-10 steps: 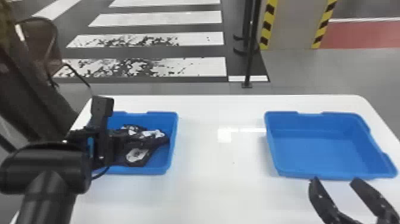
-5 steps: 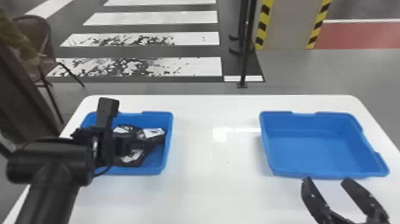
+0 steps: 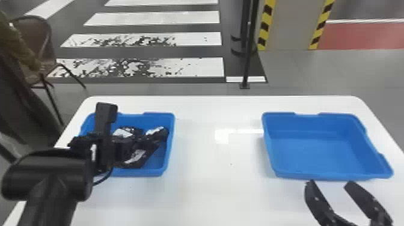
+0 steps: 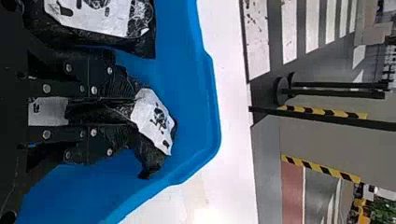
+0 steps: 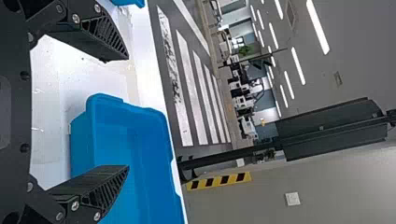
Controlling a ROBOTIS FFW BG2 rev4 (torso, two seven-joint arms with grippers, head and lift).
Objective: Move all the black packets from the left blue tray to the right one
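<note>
Partly, the left gripper [image 3: 121, 147] and its arm covered the left blue tray [image 3: 172, 138] in the head view, hiding its near-left corner; how many packets lay there was hard to make out. The near fingertips ran into the dark plastic and could not be told from it. The left wrist view gave the grip itself: two fingers clenched on a crumpled black packet [image 4: 154, 122], its white label jutting out past the tips, over the tray near its far right corner. Whether its underside touched the tray floor, I could not tell. Beside it, apart from the fingers, lay another labelled packet [image 4: 93, 37], cut off by that view's border. The head view also gave a nearer packet [image 3: 136, 157], toward the front wall, just beside the gripper.

Well apart, toward the white worktop's [image 3: 210, 186] right edge, sat the right blue tray [image 3: 269, 150], its inside bare. The right gripper [image 3: 330, 183] waited by that tray's front rim, fingers spread with nothing between them, its arm cut off below.
</note>
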